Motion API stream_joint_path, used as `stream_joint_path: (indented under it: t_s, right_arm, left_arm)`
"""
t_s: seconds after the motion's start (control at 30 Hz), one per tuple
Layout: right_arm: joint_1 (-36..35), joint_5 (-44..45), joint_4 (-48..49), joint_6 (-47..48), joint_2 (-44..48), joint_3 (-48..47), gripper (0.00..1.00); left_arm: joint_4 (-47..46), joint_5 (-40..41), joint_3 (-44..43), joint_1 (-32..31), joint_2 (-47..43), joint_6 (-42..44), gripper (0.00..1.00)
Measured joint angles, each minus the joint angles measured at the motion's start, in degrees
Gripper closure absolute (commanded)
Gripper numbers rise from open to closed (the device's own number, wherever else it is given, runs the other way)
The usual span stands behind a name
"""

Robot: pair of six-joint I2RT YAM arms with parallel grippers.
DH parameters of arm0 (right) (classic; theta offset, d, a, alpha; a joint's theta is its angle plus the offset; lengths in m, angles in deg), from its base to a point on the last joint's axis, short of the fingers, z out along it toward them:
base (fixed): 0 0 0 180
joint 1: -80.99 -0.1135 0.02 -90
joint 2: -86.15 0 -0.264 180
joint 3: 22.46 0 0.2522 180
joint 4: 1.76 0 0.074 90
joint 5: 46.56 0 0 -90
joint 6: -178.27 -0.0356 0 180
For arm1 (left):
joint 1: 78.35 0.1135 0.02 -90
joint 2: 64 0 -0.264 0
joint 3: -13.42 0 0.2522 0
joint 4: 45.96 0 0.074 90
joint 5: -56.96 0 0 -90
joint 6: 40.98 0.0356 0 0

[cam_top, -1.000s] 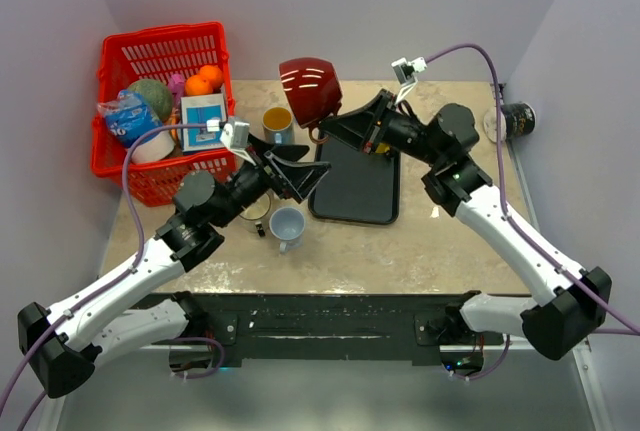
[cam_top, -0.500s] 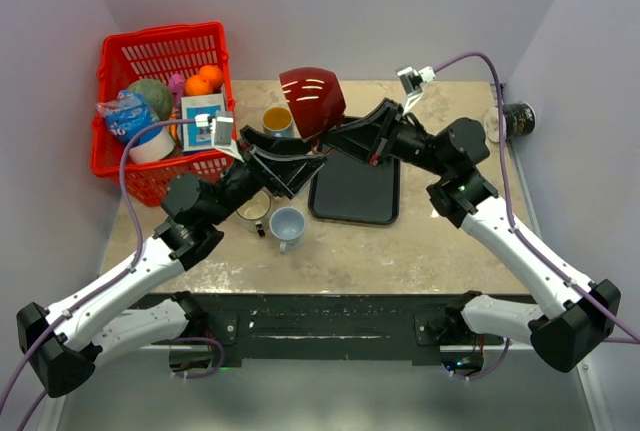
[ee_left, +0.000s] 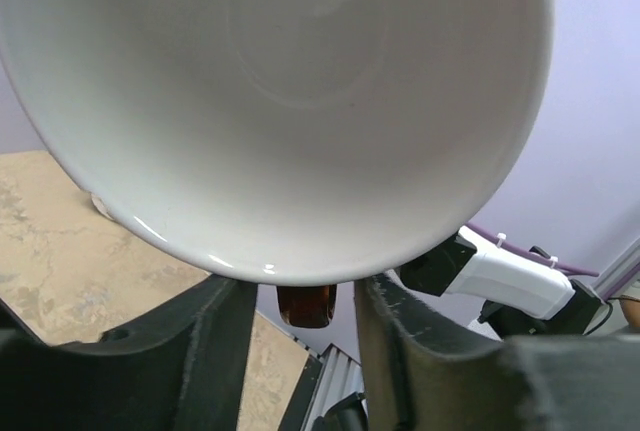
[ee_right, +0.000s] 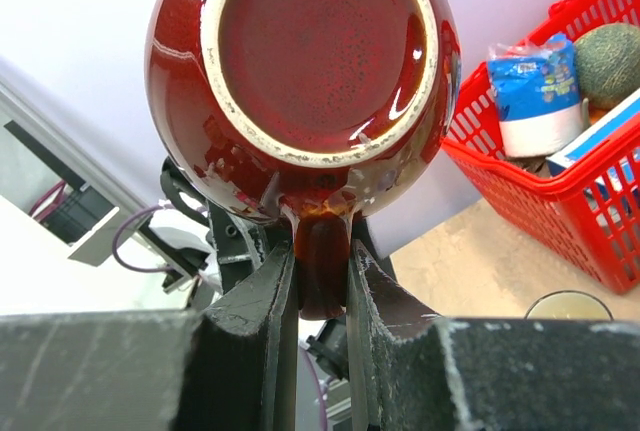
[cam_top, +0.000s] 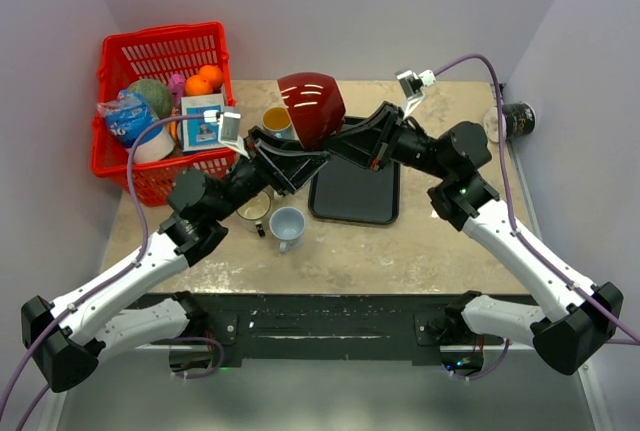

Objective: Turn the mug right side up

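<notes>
The red mug [cam_top: 312, 106] hangs in the air above the table's back middle, tipped on its side. My right gripper [cam_top: 345, 136] is shut on its brown handle [ee_right: 320, 271]; in the right wrist view I face the mug's glazed base [ee_right: 320, 51], with the gripper [ee_right: 320, 281] below it. My left gripper [cam_top: 300, 156] reaches up from the opposite side. The left wrist view looks into the mug's white inside [ee_left: 300, 101]. There the left gripper [ee_left: 306, 296] stands just under the rim, astride the handle [ee_left: 305, 309] with a gap on each side.
A red basket [cam_top: 112, 156] with fruit and packets stands at the back left. A black tray [cam_top: 355, 196] lies below the mug. A cup with a yellow inside [cam_top: 278, 121], a light blue mug [cam_top: 287, 223] and a small cup [cam_top: 255, 208] stand nearby. A dark can [cam_top: 517, 119] sits far right.
My left gripper has risen to the mug's open side and its jaws have narrowed a lot. The right arm has shifted the mug slightly toward the table's front and tilted it.
</notes>
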Motion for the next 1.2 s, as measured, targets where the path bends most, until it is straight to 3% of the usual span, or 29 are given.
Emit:
stream_joint_path:
  t_s: [0.27, 0.4, 0.43, 0.5, 0.53, 0.77, 1.0, 1.2]
  right_arm:
    - [0.0, 0.3, 1.4, 0.3, 0.1, 0.7, 1.0]
    - [0.0, 0.3, 1.1, 0.5, 0.3, 0.7, 1.0]
    - [0.0, 0.3, 1.0, 0.7, 0.3, 0.7, 0.96]
    - [0.0, 0.7, 0.1, 1.1, 0.4, 0.7, 0.86]
    - [0.0, 1.1, -0.6, 1.4, 0.4, 0.7, 0.65]
    - [-0.1, 4.5, -5.5, 4.3, 0.9, 1.5, 0.31]
    - [-0.2, 10.8, -11.5, 8.1, 2.4, 2.6, 0.18]
    - [-0.3, 22.5, -20.2, 11.3, 5.2, 2.9, 0.13]
  left_arm:
    - [0.2, 0.0, 0.0, 0.0, 0.1, -1.5, 1.0]
    - [0.3, 0.0, 0.0, 0.0, 0.0, -1.8, 1.0]
    - [0.4, 0.1, 0.0, 0.0, 0.0, -1.8, 1.0]
    - [1.4, 0.5, -0.2, 0.0, 0.0, -1.8, 1.0]
    - [2.4, 0.9, -0.5, 0.0, 0.0, -1.7, 1.0]
    - [10.0, 3.8, -0.7, 0.0, -0.3, 1.3, 1.0]
    - [17.5, 6.6, -0.7, 0.0, -0.5, 4.2, 1.0]
    - [25.9, 10.2, -1.3, 0.0, -0.7, 8.1, 1.0]
